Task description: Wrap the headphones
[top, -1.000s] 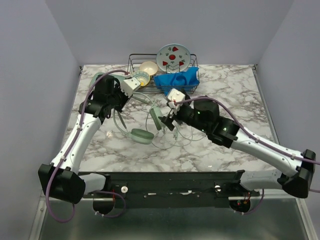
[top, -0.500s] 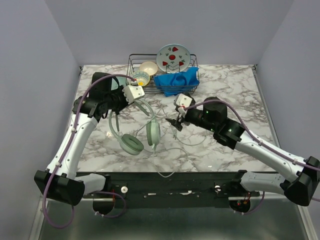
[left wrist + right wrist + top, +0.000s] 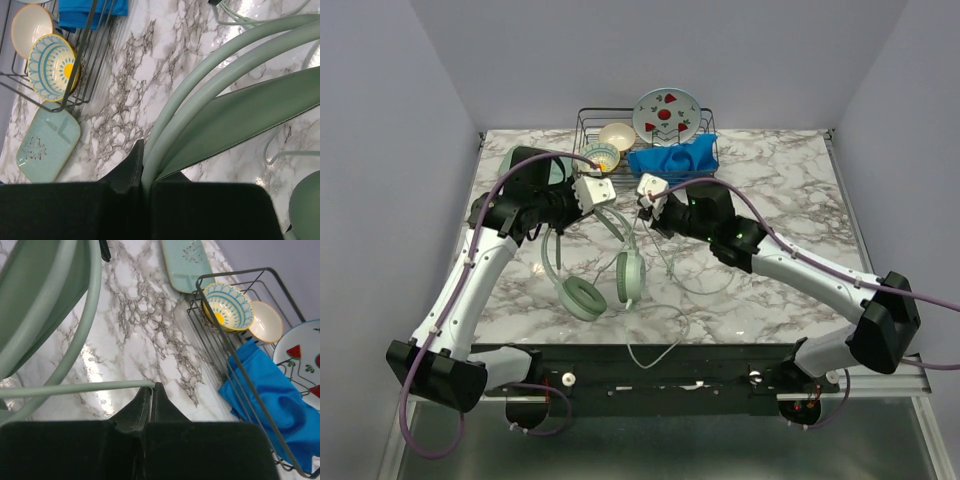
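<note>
Mint-green and slim, the headphones (image 3: 582,298) sit mid-table in the overhead view. Their headband (image 3: 552,250) lies toward the rack (image 3: 588,122) and both ear cups (image 3: 630,275) toward the near edge, so the long axis runs far to near. The left gripper (image 3: 603,202) is clamped on the top of the band. The right gripper (image 3: 642,208) sits just beside it on the right, closed, and the cable (image 3: 665,335) trails in a loose loop toward the near edge. Whether the cups rest on the marble table (image 3: 770,170) or hang just clear is hard to judge from above.

From the left wrist, the left gripper (image 3: 142,162) is pinched tight on the headband (image 3: 215,70), which sweeps up and away to the right.

From the right wrist, the right gripper (image 3: 151,390) is closed on the thin cable (image 3: 75,388), which runs off leftward across the front of the headband (image 3: 92,305). The right arm therefore has the cable, and winding probably goes round the band just beside it.

No brand, label or writing is legible in any view.
</note>
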